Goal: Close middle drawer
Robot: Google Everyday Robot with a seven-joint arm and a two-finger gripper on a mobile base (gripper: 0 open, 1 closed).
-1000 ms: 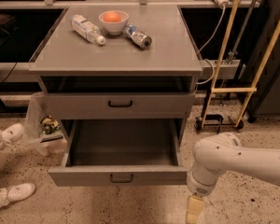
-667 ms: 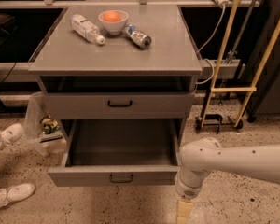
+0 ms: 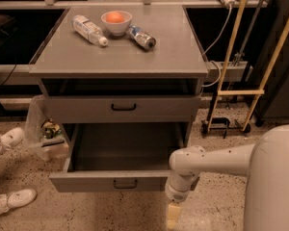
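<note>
One middle drawer (image 3: 86, 182) juts beyond the tabletop (image 3: 120, 57) front edge; the gripper (image 3: 172, 216) hangs below its right corner, maybe touching, and I cannot tell its state.

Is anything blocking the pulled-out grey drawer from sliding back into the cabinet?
Nothing visible does: the wide grey metal middle drawer holds nothing, and the gripper hangs by its front's right corner.

Matt grey metal forms the middle drawer (image 3: 86, 182) and the cabinet top (image 3: 135, 57). The arm (image 3: 207, 160) has a smooth white shell, seemingly plastic. Its pale, matt gripper (image 3: 172, 218) hangs at the drawer's near right corner.
</note>
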